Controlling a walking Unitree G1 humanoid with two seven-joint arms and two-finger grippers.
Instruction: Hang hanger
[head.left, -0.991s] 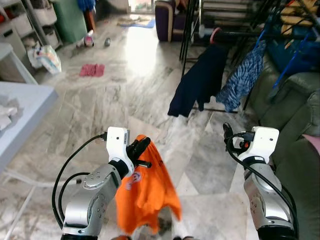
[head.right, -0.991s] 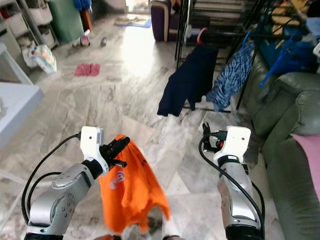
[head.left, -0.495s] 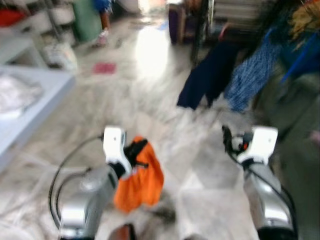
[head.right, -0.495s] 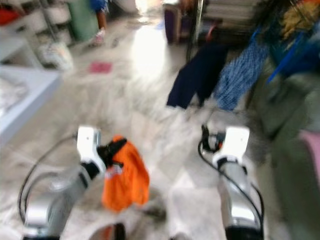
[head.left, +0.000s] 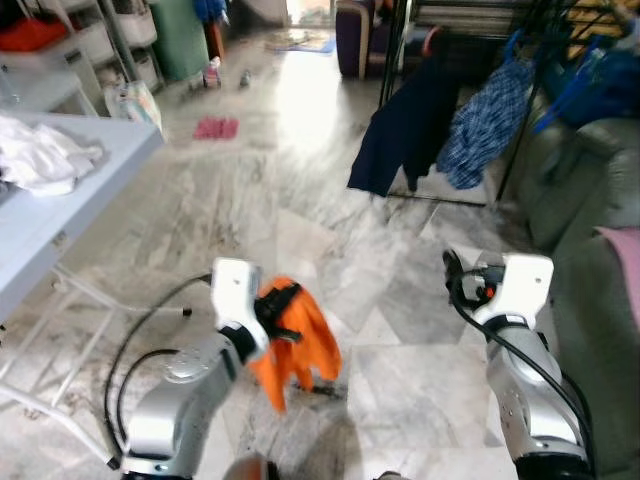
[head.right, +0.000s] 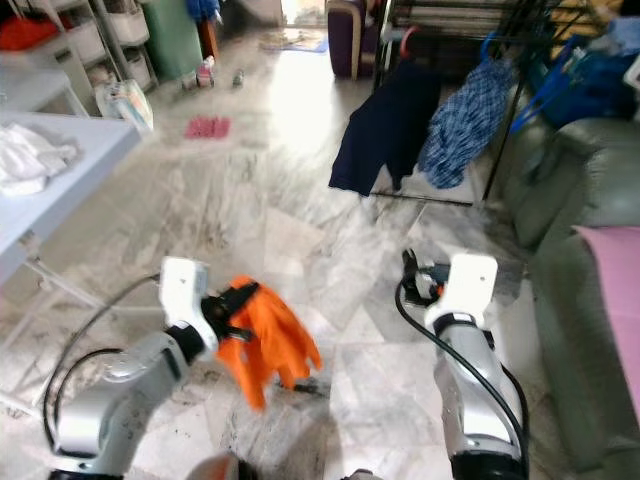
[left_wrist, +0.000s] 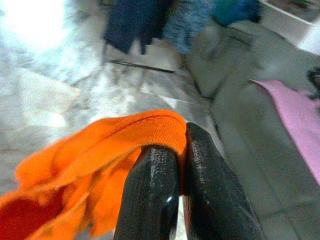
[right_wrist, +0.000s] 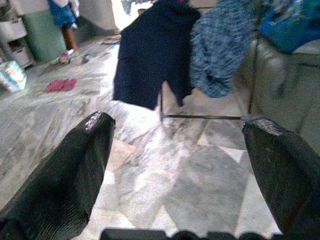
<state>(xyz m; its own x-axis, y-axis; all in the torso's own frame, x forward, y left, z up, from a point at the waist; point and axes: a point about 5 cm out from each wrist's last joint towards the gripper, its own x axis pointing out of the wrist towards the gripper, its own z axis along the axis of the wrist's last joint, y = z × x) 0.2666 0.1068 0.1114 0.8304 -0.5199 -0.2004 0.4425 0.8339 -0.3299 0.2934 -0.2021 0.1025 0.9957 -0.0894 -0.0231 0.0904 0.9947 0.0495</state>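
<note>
Orange shirt (head.left: 296, 340) now hangs shorter, bunched and swung right, pinched in the left gripper (left_wrist: 184, 150). Right gripper (right_wrist: 182, 145) stays spread, empty. Table (head.left: 60, 215) shows larger at left; rack (head.left: 470, 100) far right.

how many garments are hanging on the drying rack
2: a dark navy garment on the rack's left, and a blue patterned garment to its right. More may be hidden higher up.

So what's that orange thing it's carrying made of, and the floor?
The orange garment, pinched in the left gripper, looks like soft knit fabric: it drapes and has a folded hem. The floor looks like polished marble or marble-look tile: grey veining, visible joints, bright glare.
</note>
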